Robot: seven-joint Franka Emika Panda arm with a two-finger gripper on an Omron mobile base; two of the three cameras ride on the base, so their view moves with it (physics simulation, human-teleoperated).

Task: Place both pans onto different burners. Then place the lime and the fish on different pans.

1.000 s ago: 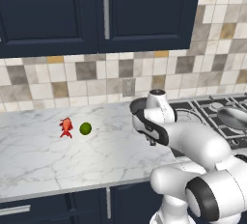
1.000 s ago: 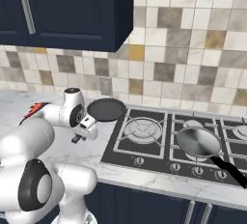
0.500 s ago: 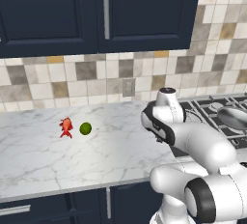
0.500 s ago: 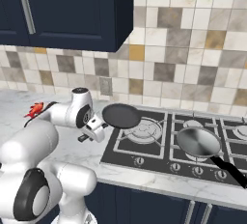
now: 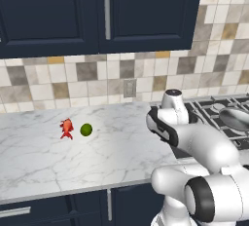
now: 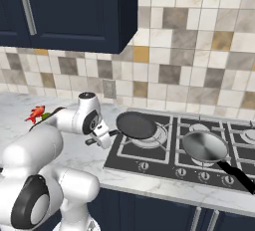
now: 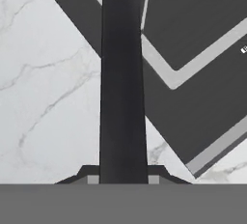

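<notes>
Since a second ago the black pan (image 6: 136,125) has travelled from the counter's edge to above the front-left burner (image 6: 149,136) of the cooktop (image 6: 164,163), the arm swinging right with it; the gripper (image 6: 103,138) is clamped narrow on the pan's long handle (image 7: 123,88), which runs straight up the hand view between the finger tips. Whether the pan already rests on the grate or hangs just over it I cannot tell — it sits off-centre above the ring, a little to the left and back.

The grey pan (image 6: 204,145) lies on the neighbouring front burner, its dark handle pointing toward the counter's front edge; so one pan looks placed and the second is nearly so.

Left to do, by my reading: set the black pan down and let go, then fetch the two small things — the fish (image 5: 66,128) and the lime (image 5: 86,129) lie just beside each other on the marble counter (image 5: 58,161), well apart from the stove; neither is in a pan yet.
</notes>
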